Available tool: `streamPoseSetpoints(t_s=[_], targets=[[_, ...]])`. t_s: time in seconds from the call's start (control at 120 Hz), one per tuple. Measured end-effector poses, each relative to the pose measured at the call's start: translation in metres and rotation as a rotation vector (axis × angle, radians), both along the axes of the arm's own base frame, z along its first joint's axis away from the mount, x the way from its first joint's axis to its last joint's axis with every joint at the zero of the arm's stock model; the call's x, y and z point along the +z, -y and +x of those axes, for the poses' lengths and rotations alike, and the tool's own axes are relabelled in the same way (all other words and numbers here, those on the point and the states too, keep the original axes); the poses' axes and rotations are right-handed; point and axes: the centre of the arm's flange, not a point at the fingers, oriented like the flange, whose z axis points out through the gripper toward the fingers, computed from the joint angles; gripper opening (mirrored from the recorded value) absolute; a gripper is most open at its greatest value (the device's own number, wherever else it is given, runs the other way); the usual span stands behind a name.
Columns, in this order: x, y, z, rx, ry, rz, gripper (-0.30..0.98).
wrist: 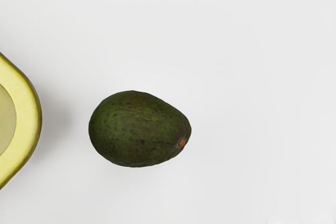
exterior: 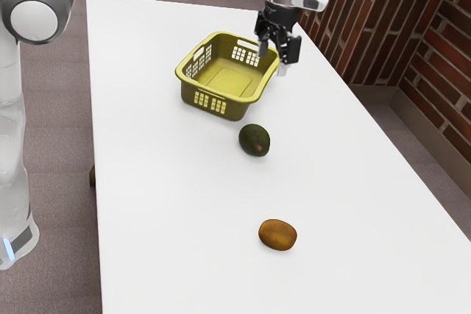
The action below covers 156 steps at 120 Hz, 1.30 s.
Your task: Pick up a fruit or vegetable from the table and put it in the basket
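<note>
My gripper (exterior: 272, 59) is raised over the far right corner of the yellow-green basket (exterior: 254, 98), as the exterior view has it, its two fingers apart with nothing between them. A dark green avocado (exterior: 255, 140) lies on the table just in front of the basket's near side. Nearer the exterior view's bottom rests a brownish-orange fruit (exterior: 277, 234), perhaps a kiwi. In the wrist view the avocado (wrist: 137, 129) lies on its side, its stem spot visible, apart from the basket's rim (wrist: 30, 116).
The white table (exterior: 162, 204) runs lengthwise under everything, its long right edge facing a brick wall (exterior: 401, 27). The basket is upright, with nothing visible inside it. A gap of bare tabletop separates the avocado from the brownish-orange fruit.
</note>
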Motion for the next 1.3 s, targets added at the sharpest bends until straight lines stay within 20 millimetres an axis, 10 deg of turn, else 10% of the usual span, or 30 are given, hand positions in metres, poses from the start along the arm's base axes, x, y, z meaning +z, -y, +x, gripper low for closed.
streamPoseSetpoints(t_s=[0.533,0.783,1.067,1.3], targets=[[0.003,0.054,-0.009,-0.165,-0.045,0.006,0.68],[-0.051,0.181,-0.027,-0.461,-0.068,0.039,0.68],[-0.087,0.328,-0.098,-0.79,0.003,0.047,0.68],[-0.093,0.296,-0.076,-0.751,0.038,0.048,0.68]])
